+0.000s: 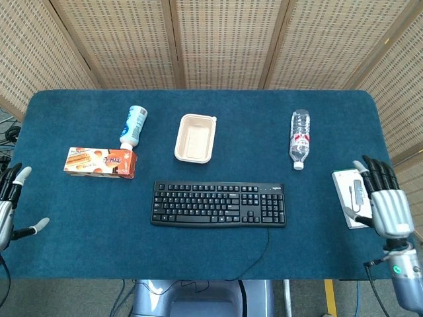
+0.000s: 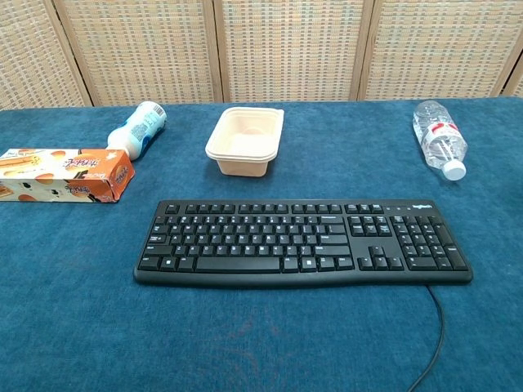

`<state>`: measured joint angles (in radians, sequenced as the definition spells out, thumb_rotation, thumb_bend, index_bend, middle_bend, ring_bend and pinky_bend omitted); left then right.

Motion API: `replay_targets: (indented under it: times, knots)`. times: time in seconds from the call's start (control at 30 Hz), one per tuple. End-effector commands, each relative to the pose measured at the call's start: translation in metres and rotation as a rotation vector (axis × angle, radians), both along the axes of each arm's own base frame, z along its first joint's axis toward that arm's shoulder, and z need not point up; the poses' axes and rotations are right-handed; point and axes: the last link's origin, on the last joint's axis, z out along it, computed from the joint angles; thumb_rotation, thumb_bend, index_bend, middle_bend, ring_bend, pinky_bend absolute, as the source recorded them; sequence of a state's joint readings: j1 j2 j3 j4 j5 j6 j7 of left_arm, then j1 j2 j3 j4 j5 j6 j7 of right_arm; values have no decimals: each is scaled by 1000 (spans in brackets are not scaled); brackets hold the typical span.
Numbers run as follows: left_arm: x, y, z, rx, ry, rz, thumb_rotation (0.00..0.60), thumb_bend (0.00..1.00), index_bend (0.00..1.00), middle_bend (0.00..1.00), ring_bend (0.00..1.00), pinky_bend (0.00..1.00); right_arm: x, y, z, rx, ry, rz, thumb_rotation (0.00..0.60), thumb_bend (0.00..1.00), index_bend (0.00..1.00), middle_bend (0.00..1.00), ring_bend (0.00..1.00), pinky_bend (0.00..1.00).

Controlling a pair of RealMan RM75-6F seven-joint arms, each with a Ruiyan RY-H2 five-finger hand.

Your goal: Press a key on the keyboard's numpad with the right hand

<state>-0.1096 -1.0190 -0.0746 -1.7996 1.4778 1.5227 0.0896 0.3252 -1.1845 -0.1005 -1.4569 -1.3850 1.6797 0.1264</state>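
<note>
The black keyboard [image 1: 219, 204] lies at the front middle of the blue table, its numpad [image 1: 273, 205] at the right end; the chest view shows the keyboard [image 2: 302, 242] and numpad [image 2: 428, 242] with nothing on them. My right hand [image 1: 381, 201] hovers at the table's right edge, over the white box, fingers spread and holding nothing, far right of the numpad. My left hand [image 1: 10, 205] hangs off the left edge, fingers apart and empty. Neither hand shows in the chest view.
A white box [image 1: 357, 198] lies partly under my right hand. A water bottle [image 1: 299, 139] lies behind the numpad. A beige tray [image 1: 195, 138], a white bottle [image 1: 133, 125] and an orange snack box [image 1: 100, 162] sit behind and left. The keyboard cable [image 1: 258, 259] trails forward.
</note>
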Motion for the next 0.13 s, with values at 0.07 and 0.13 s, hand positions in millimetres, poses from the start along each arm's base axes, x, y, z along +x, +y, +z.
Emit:
replay_targets:
  times: [0.07,0.13]
  knots:
    - [-3,-3,-2,-9,-6,6,600,0,0,0,0,0,-16,30,4,17,2,-70,600,0,0,0,0,0]
    - [-4,-3,-3,-10,-3,6,600,0,0,0,0,0,-16,36,5,9,-5,-90,600,0,0,0,0,0]
